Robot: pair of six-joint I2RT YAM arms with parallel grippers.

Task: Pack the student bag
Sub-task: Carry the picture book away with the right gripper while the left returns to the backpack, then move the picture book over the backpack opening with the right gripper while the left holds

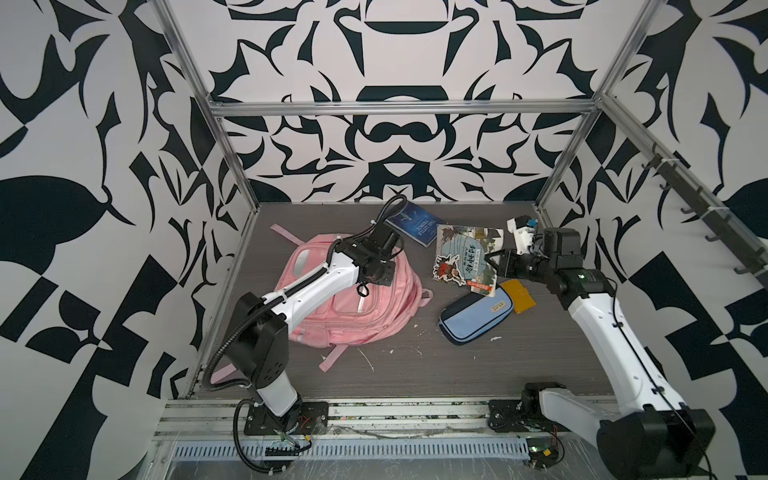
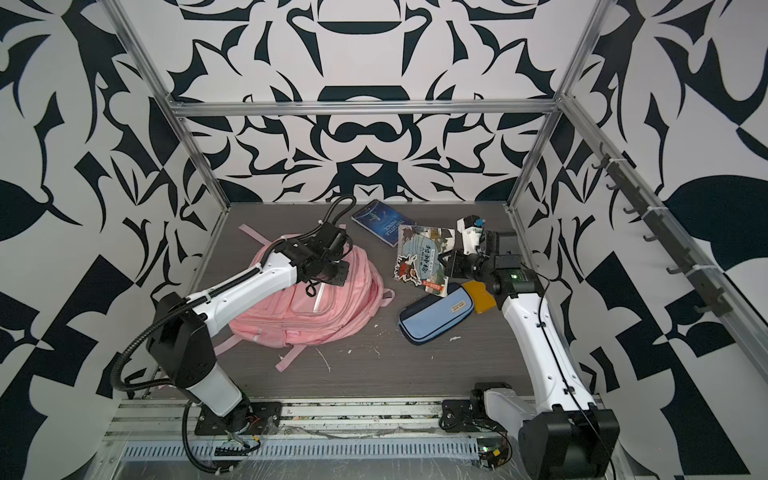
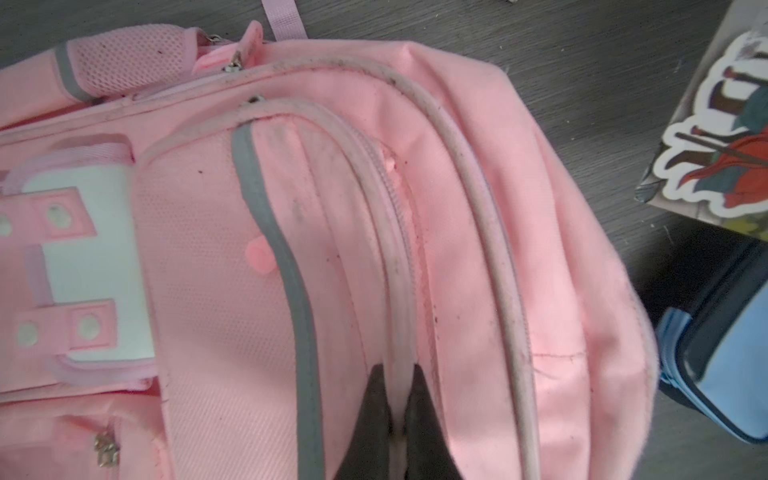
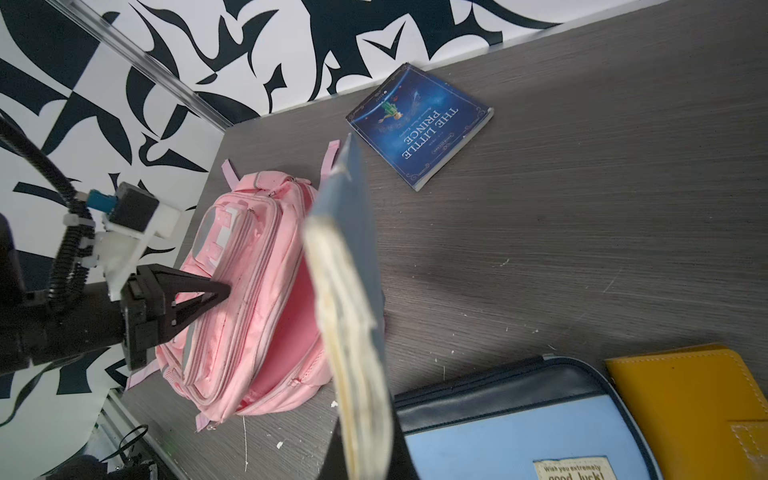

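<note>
A dark wood-grain table fills the floor of the patterned enclosure. The pink backpack lies on the table's left half with its front pockets facing up, under the left arm, and its straps trail onto the wood at both ends. Right of it sits a light-blue and navy pencil case, flat on the table and angled. A picture book with a cartoon cover is tilted just behind the pencil case. Its near corner overlaps the case in both top views, though whether they touch is unclear. A dark blue book lies flat near the back wall, apart from the backpack. A yellow wallet lies at the pencil case's far right edge, partly tucked under it. The left gripper rests on the backpack, its fingers narrow and pinching a raised zip seam. The right gripper has its fingers clamped on the picture book's right edge.
</note>
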